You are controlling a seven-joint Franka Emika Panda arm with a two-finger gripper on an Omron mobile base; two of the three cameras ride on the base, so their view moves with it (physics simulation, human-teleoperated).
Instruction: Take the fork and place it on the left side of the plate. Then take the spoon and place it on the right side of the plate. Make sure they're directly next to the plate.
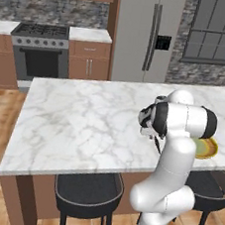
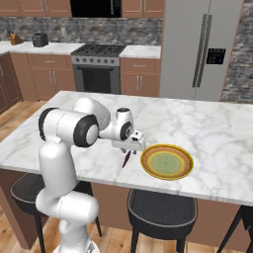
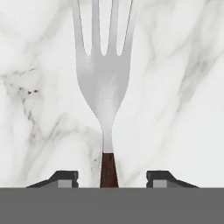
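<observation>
The fork (image 3: pixel 103 87) has silver tines and a dark brown handle, and it points away from the hand over the white marble. My gripper (image 3: pixel 112 177) is open: its two dark fingertips (image 3: pixel 65 177) stand apart with a gap on each side of the handle. From the right base view the gripper (image 2: pixel 130 146) hangs low over the counter, and the fork's dark handle (image 2: pixel 126 159) shows just left of the plate (image 2: pixel 167 177), which is yellow-rimmed with a green centre. In the left base view my arm covers most of the plate (image 1: pixel 213 147). The spoon is out of view.
The marble island counter (image 1: pixel 83 126) stretches wide to the left and behind the plate. Dark stools (image 2: pixel 160 210) stand under its near edge. A stove (image 2: pixel 96 66) and a fridge (image 2: pixel 197 49) line the far wall.
</observation>
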